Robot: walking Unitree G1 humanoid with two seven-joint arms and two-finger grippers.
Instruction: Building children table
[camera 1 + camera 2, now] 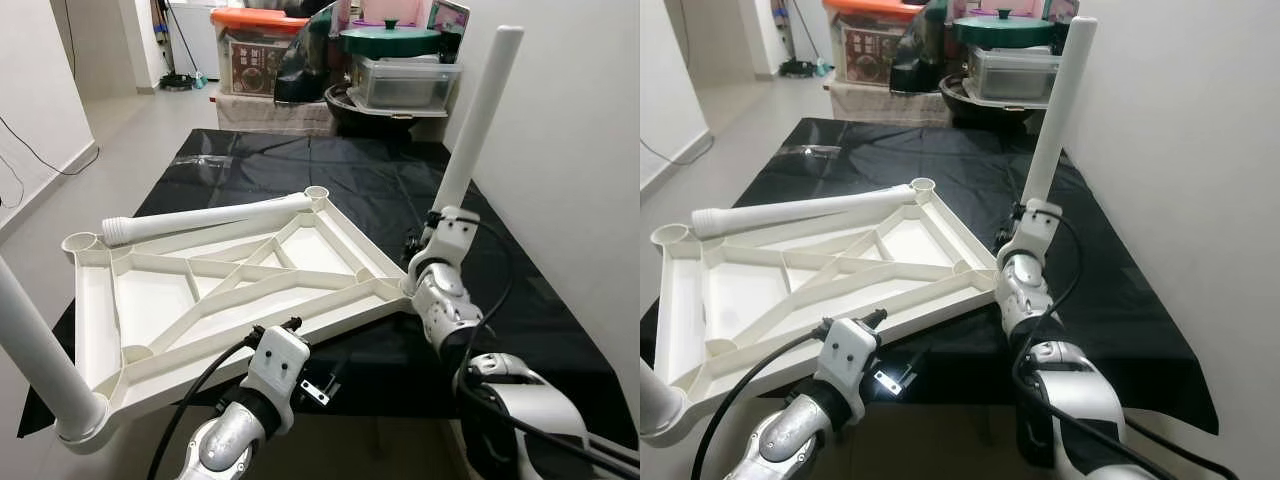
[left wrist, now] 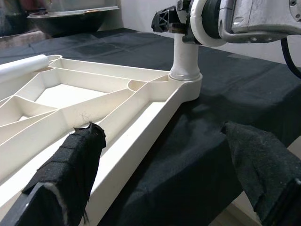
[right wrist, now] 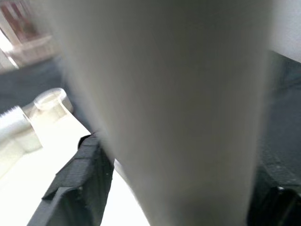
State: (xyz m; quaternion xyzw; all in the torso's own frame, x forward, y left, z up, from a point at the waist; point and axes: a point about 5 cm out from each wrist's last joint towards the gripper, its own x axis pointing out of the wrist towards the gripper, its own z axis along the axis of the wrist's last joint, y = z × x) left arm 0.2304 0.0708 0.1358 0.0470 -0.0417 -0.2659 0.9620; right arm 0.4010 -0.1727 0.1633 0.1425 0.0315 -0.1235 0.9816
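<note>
Left hand sits low at the near edge of the tabletop frame, fingers spread wide and holding nothing, one pad over the frame's near rail, the other out over the black sheet. Frame lies underside-up on the sheet, slightly tilted, ribs exposed. Right hand is open around the upright leg just above the right-corner socket; leg base looks seated in that socket. Another leg stands in the near-left corner. Loose leg lies across the far side of the frame, one end near the far corner socket; far-left socket is empty. Likely step: seating the right-corner leg. To do it well, keep the leg axis square to the socket, twist or press straight down, and use the left hand to pin the near rail so the frame doesn't rotate or skate on the sheet. Clearance: wall is close on the right, so little swing room there; storage boxes crowd the far end; open floor on the left is the better side for moving.
</note>
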